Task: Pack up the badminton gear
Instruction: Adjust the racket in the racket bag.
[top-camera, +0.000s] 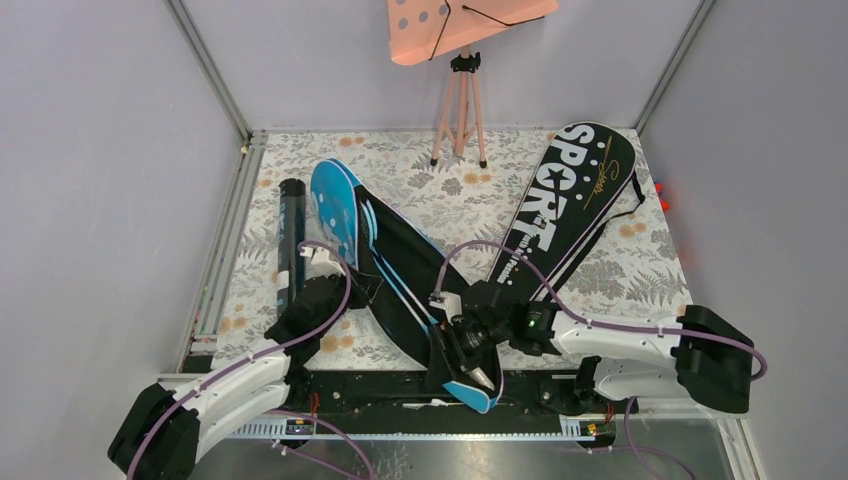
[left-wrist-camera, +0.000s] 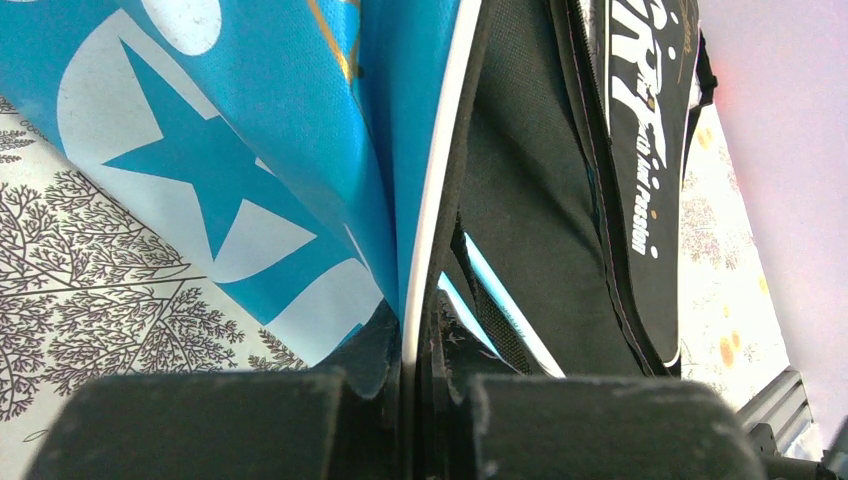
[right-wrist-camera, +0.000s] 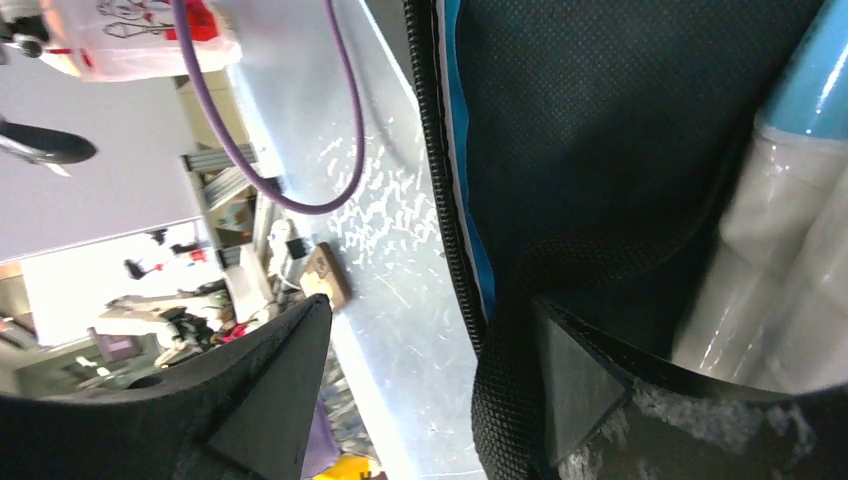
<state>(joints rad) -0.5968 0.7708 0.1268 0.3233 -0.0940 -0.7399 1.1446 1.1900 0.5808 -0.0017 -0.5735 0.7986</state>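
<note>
A blue and black bag (top-camera: 395, 262) lies slantwise on the floral cloth, its narrow end at the near edge. My left gripper (top-camera: 318, 292) (left-wrist-camera: 420, 340) is shut on the white-piped edge of the bag's blue flap (left-wrist-camera: 300, 150). My right gripper (top-camera: 468, 352) (right-wrist-camera: 432, 305) is open at the bag's narrow end. The bag's black mesh edge (right-wrist-camera: 520, 330) lies against its right finger (right-wrist-camera: 580, 385). Plastic-wrapped racket handles (right-wrist-camera: 780, 250) show inside the bag. A black SPORT bag (top-camera: 570, 205) lies to the right. A black tube (top-camera: 290, 232) lies left of the blue bag.
A pink perforated board (top-camera: 465, 25) stands on a tripod (top-camera: 460, 110) at the back. Grey walls close in both sides. A metal rail (top-camera: 250, 428) runs along the near edge between the arm bases. Purple cables (top-camera: 340, 290) loop over both wrists.
</note>
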